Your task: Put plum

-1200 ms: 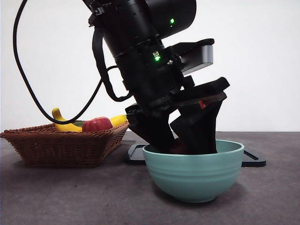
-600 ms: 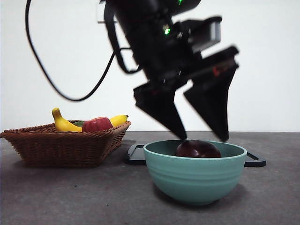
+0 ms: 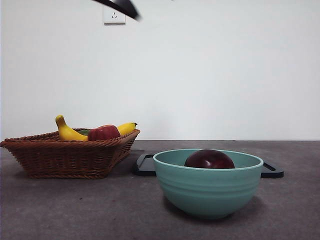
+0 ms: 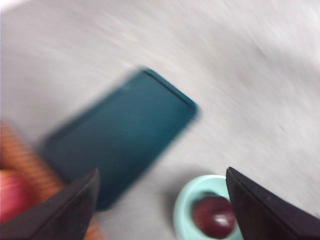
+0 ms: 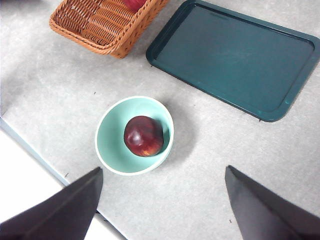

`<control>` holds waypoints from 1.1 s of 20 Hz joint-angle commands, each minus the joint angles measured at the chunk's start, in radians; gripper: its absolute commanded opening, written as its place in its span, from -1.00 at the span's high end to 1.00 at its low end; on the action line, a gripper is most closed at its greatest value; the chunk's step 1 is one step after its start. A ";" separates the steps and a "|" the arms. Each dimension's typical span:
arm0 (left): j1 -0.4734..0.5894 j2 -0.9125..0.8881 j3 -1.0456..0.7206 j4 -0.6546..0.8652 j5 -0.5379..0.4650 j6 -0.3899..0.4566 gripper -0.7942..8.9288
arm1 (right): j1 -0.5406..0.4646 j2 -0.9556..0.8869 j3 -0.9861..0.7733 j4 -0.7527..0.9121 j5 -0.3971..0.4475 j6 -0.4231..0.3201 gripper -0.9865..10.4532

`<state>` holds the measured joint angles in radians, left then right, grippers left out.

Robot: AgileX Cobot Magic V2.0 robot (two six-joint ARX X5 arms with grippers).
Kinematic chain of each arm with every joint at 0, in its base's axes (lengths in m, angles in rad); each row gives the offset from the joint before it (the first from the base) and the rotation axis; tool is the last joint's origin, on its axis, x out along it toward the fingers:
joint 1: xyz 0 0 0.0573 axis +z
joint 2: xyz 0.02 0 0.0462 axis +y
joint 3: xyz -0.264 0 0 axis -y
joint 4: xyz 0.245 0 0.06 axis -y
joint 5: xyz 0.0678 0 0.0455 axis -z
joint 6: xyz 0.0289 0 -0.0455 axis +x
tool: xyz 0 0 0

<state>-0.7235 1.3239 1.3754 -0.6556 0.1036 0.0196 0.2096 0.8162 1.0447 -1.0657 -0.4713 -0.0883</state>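
The plum (image 3: 209,159) is sitting in the bowl (image 3: 208,186), free of both grippers. The left gripper (image 4: 162,200) is hanging high above it, jaws spread wide; the right gripper (image 5: 162,200) is likewise hovering spread overhead.

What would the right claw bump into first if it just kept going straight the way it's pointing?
Probably the bare grey table, right beside the green bowl holding the plum; depth is hard to judge.
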 commanded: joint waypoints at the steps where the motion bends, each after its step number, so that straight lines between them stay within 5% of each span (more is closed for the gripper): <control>1: 0.063 -0.086 0.021 -0.046 0.001 -0.009 0.00 | 0.004 0.006 0.018 0.003 0.000 0.010 0.14; 6: 0.191 -0.329 -0.144 -0.084 0.100 -0.013 0.00 | 0.004 0.006 0.018 0.003 0.000 0.010 0.14; 14: 0.198 -0.580 -0.564 -0.087 0.317 -0.084 0.01 | 0.004 0.006 0.017 0.000 -0.001 0.010 0.14; 22: 0.198 -0.594 -0.586 -0.114 0.369 -0.084 0.01 | 0.004 0.006 0.015 -0.036 -0.003 0.010 0.14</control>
<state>-0.5217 0.7254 0.7807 -0.7780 0.4694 -0.0654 0.2096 0.8162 1.0447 -1.1038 -0.4717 -0.0818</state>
